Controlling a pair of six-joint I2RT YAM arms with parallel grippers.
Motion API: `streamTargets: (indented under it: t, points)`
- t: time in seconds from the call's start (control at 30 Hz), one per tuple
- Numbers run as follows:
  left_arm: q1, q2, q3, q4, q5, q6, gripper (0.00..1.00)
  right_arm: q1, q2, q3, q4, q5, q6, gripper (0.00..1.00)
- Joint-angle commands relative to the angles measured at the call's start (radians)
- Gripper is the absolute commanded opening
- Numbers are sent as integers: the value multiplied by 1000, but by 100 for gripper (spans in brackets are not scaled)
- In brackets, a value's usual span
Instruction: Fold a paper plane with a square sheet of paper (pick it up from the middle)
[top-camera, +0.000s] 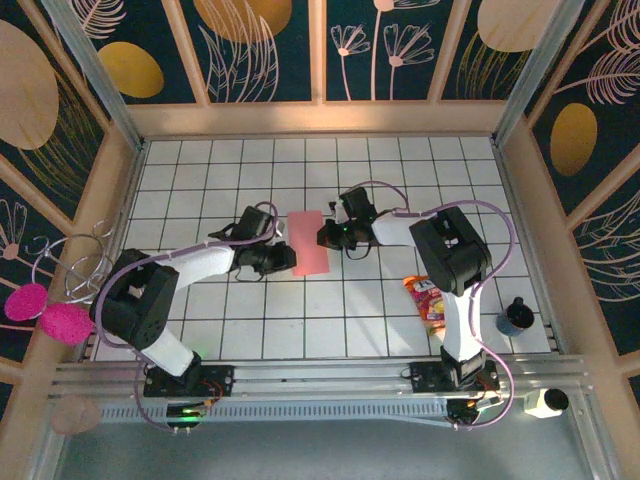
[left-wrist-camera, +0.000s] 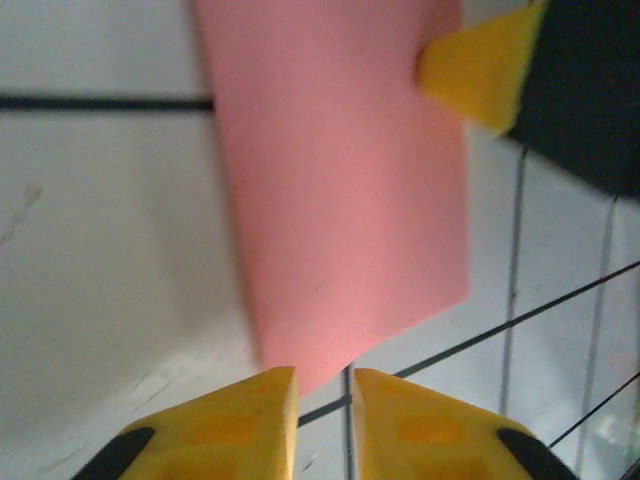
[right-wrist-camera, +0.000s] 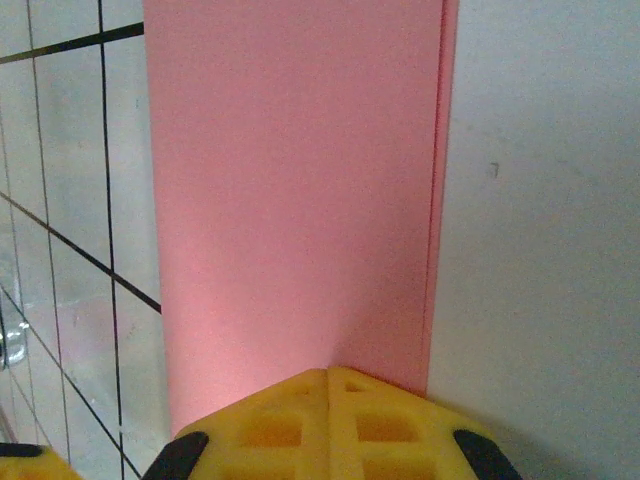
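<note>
Top external: square sheet of paper (top-camera: 308, 241) folded into narrow strip, mid-table between both grippers. Right gripper (right-wrist-camera: 330, 373) shut, pressing on top of it, left gripper (left-wrist-camera: 325, 378) cracked slightly apart at paper's corner, gripping nothing

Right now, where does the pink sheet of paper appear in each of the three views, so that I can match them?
Top external: the pink sheet of paper lies near the middle of the tiled table.
Left wrist: the sheet fills the upper middle and reaches the top edge.
Right wrist: the sheet runs down the centre from the top edge.
Shared landmark: the dark grid lines beside the sheet.
</note>
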Motion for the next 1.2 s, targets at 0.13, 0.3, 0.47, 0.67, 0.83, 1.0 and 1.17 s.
streamTargets:
  t: [0.13, 0.3, 0.47, 0.67, 0.83, 1.0, 1.17]
  points:
    - [7, 53, 82, 165, -20, -97, 38, 7, 30, 21, -285, 216, 31, 0]
    - [9, 97, 117, 235, 11, -132, 43, 6, -42, 42, -210, 153, 51, 4]
    - [9, 136, 142, 257, 8, -153, 47, 6, -146, 24, -129, 120, 96, 11]
    - [9, 159, 149, 293, 34, -165, 49, 6, -284, -79, -54, 135, 156, 27]
    - [9, 177, 149, 314, 51, -179, 49, 4, -397, -208, -30, 181, 200, 40]
    - [10, 198, 180, 263, 18, -171, 49, 1, -489, -324, -2, 196, 265, 51]
    - [9, 224, 190, 247, 10, -162, 49, 4, -512, -377, 40, 150, 323, 52]
